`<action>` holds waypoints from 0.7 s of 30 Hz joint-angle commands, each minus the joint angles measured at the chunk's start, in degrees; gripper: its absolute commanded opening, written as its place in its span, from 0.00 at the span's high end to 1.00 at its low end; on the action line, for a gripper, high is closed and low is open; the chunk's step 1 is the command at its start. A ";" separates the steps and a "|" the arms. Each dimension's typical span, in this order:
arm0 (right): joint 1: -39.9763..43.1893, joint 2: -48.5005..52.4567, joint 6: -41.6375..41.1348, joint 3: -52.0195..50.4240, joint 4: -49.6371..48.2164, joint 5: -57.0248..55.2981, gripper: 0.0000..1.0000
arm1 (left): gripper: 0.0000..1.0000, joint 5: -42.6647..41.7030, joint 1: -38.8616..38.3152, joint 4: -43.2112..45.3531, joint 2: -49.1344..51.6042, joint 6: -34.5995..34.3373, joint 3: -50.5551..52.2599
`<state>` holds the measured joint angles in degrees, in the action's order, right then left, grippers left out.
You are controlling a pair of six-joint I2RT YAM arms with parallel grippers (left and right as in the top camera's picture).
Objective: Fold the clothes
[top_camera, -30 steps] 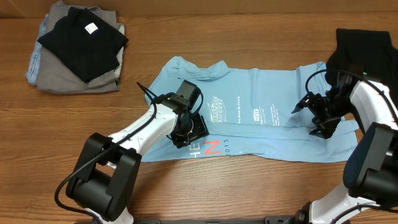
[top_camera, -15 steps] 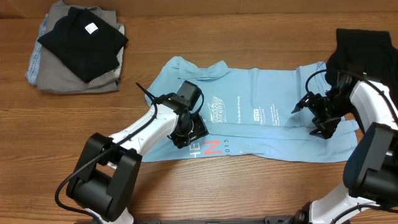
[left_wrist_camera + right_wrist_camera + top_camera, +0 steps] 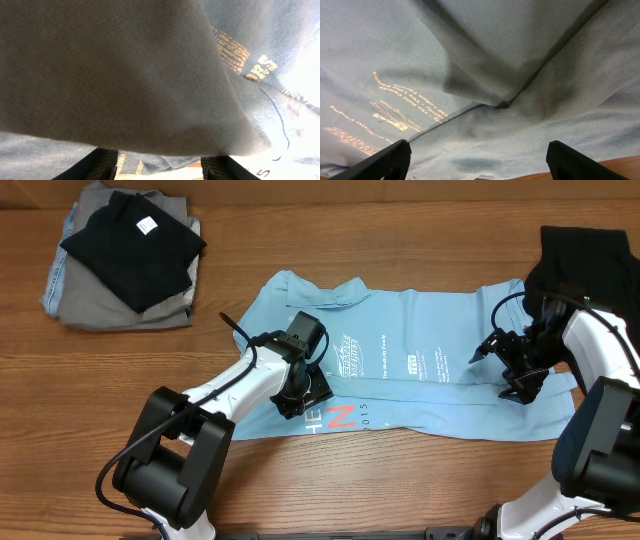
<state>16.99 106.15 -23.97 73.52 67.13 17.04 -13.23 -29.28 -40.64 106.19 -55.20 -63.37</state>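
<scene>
The clothes are one light blue T-shirt (image 3: 430, 360), spread across the middle of the table with its near long edge folded over; white print faces up and coral-red letters show at the near edge. My left gripper (image 3: 305, 388) is pressed down on the shirt's left part. In the left wrist view a thick fold of the shirt (image 3: 125, 75) drapes over the tips, and the two fingers (image 3: 95, 167) stand apart around cloth. My right gripper (image 3: 515, 375) hovers wide open over the shirt's right part. Its wrist view shows creased fabric (image 3: 495, 60) between the spread jaws of that gripper (image 3: 480, 165).
A stack of folded garments (image 3: 125, 255), black on grey, lies at the back left. A black garment (image 3: 590, 255) lies at the back right, behind my right arm. Bare wooden table (image 3: 400, 480) runs along the near side.
The left jaws have narrowed a little around the fold, and the left arm has shifted slightly. The right arm and the shirt look unchanged.
</scene>
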 commanded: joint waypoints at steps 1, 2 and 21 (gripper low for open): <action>-0.22 -0.70 0.04 1.18 0.02 -0.92 0.09 | 0.45 1.36 -0.55 0.22 1.70 -0.74 0.00; -0.22 -0.70 0.04 1.18 0.02 -0.92 0.09 | 0.47 1.38 -0.55 0.31 1.68 -0.74 0.00; -0.22 -0.70 0.02 1.18 0.02 -1.95 0.09 | 0.64 0.11 -0.52 -0.74 1.68 -0.09 -0.15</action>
<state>16.99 106.15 -23.94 73.52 67.13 15.62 -12.84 -29.28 -40.73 106.52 -55.55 -63.37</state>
